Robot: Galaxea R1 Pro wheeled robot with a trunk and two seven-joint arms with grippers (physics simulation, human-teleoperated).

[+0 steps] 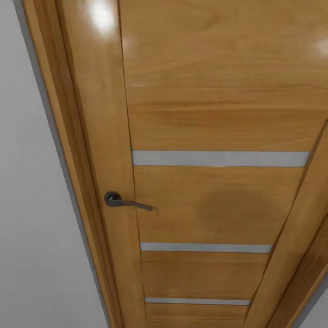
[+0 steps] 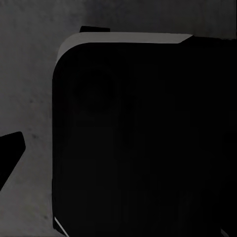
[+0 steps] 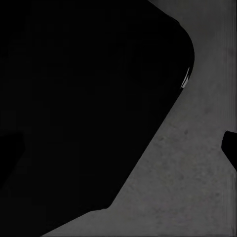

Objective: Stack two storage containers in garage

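Facing: a closed wooden door [image 1: 218, 182], honey-coloured, seen close and at a tilt from the head camera.
Door fittings: dark lever handle [image 1: 123, 201] on the left stile; three pale horizontal strips [image 1: 221, 158] across the panel.
Surround: wooden frame [image 1: 59, 136] down the left, plain pale wall [image 1: 27, 205] further left.
Step in hand: judged to be transit between rooms, with no carrying on view.
Storage containers: nowhere among these pictures; their place cannot be told.
Surface: dark grey, mottled floor [image 2: 29, 98] in the left wrist picture and the same floor in the right wrist picture, which suits the garage concrete.
Dark bulk: a black rounded body [image 2: 143, 143] in the near field of each wrist camera, probably the robot's own base.
Left claw: black finger tips at the edges only; apart or together, cannot tell.
Right claw: likewise, cannot tell.
Next move calls for: getting past this door, probably by the handle, or turning away from it.
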